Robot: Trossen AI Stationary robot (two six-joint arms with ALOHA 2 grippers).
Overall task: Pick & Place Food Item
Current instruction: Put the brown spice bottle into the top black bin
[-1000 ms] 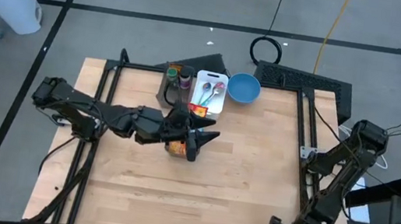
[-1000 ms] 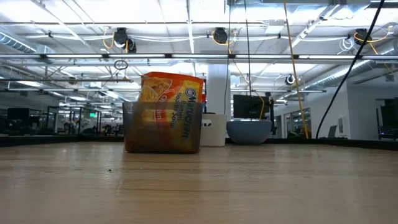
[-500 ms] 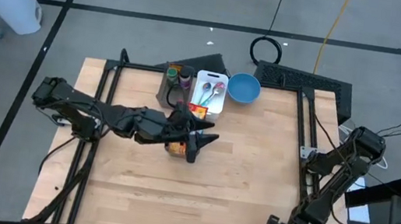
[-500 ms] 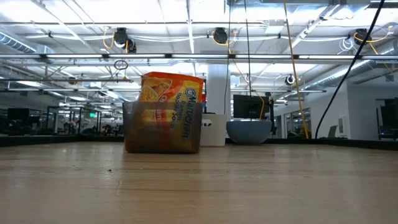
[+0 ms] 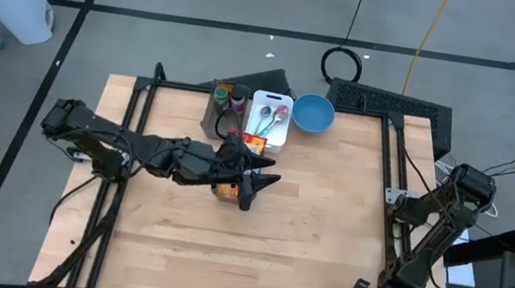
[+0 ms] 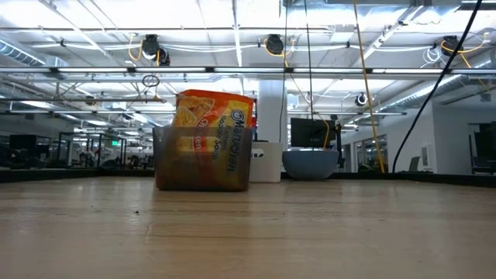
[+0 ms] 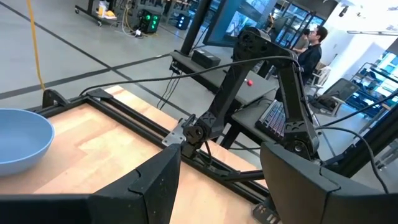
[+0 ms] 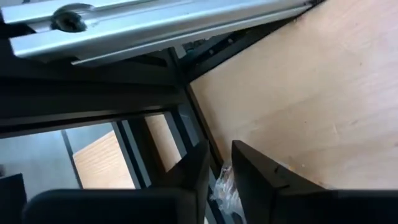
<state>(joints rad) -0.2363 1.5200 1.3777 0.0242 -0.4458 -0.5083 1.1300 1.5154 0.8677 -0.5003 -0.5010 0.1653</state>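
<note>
— Where the wooden counter [image 5: 255, 235] fills the overhead view, what sits on it?
— An orange noodle packet [image 6: 209, 139] stands in a clear bin [image 6: 203, 159] near a blue bowl [image 5: 312, 113].
— And the arms?
— The left end effector [image 5: 250, 185] hovers over the packet, fingers spread, empty. The right end effector [image 8: 217, 177], at the counter's corner, is nearly clenched, empty.

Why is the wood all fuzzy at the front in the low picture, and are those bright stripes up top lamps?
In the low view the nearest part of the table is out of focus, while the orange noodle packet in its clear bin looks sharp. The bright stripes are ceiling lights in the room behind. In the high view the light is soft and even, with only faint shadows.
</note>
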